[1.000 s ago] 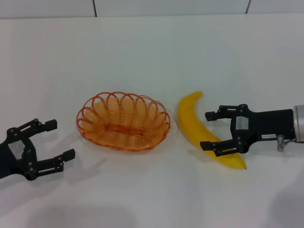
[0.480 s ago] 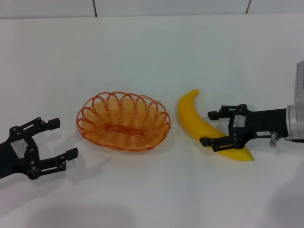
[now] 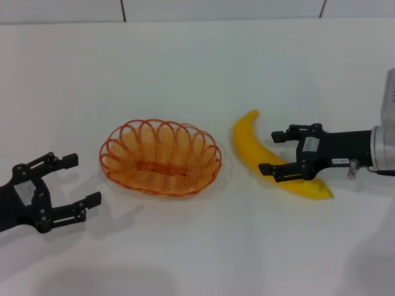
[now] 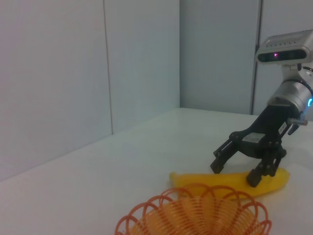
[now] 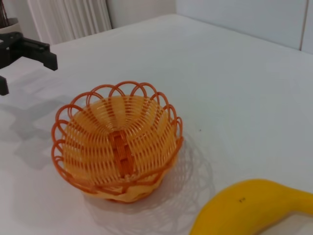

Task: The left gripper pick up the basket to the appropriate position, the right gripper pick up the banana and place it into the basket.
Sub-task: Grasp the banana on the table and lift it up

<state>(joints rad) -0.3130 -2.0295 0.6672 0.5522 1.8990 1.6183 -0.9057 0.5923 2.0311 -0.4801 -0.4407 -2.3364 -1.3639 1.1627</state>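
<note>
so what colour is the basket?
Orange: the basket is open orange wire with a looped rim. Clearest in the right wrist view.

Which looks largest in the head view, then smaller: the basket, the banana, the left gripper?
1. The basket, the widest.
2. The banana, a bit shorter end to end.
3. The left gripper; it is open and runs off the picture's edge, so its place is less sure.

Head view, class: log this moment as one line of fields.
left gripper: open, beside basket | right gripper: open, straddling banana | banana: on table, outside basket | basket: empty
</note>
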